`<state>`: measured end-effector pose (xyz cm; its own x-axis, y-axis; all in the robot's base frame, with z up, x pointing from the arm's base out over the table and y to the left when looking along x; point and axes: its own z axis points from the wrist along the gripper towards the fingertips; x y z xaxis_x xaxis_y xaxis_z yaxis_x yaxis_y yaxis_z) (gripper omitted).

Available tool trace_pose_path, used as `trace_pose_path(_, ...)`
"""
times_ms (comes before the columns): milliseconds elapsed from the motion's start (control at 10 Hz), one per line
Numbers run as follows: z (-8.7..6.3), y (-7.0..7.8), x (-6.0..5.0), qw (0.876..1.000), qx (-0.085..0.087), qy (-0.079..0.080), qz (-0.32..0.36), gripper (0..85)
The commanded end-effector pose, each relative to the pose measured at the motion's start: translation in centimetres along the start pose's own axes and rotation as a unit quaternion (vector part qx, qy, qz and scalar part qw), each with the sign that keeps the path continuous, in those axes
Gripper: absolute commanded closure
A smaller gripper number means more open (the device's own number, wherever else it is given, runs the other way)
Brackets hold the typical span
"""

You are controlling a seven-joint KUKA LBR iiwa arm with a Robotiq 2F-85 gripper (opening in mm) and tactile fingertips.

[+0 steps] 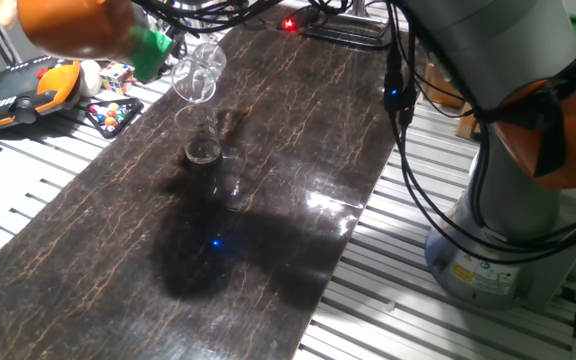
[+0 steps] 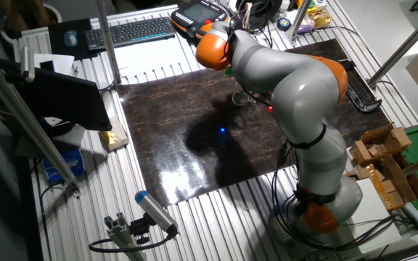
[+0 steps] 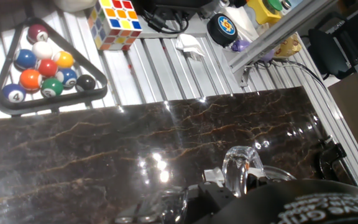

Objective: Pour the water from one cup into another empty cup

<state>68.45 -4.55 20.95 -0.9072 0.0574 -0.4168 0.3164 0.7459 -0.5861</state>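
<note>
The taller tumbler (image 1: pixel 196 72) is held tipped well over above the mat, its mouth turned down towards the shorter cup (image 1: pixel 202 138), which stands upright on the dark marbled mat (image 1: pixel 298 160) directly beneath it. A dark pool is seen at the bottom of the shorter cup, but whether this is water or only its base cannot be told; no stream is made out between the two. The tumbler is clamped by the gripper (image 1: pixel 164 52), of which little more than a green part is shown in one fixed view; in the hand view the tumbler (image 3: pixel 242 168) is seen close against the gripper body, with the fingers themselves largely hidden.

The pour is judged to be under way or near its end. A spill would be caused if the tumbler's lip were allowed to drift off the line of the narrow mouth below, since the receiving cup is only about as wide as the one being emptied. The light, empty-looking cup could also be knocked over if the tumbler were lowered or swung while tilted. Slipping of the smooth plastic in the grip is a further risk.

Beyond the mat, a rack of billiard balls (image 3: pixel 45 68) and a puzzle cube (image 3: pixel 117 22) are left lying on the slatted table (image 1: pixel 28 215)
</note>
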Motion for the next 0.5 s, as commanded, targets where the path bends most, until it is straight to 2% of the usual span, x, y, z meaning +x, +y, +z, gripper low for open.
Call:
trace_pose_path(0,-0.03,0.11,-0.07,1.000,0.000,-0.002,-0.006,84.3)
trace_pose_path(400,-0.16,0.20,-0.16,1.000,0.002,-0.008,-0.025,84.3)
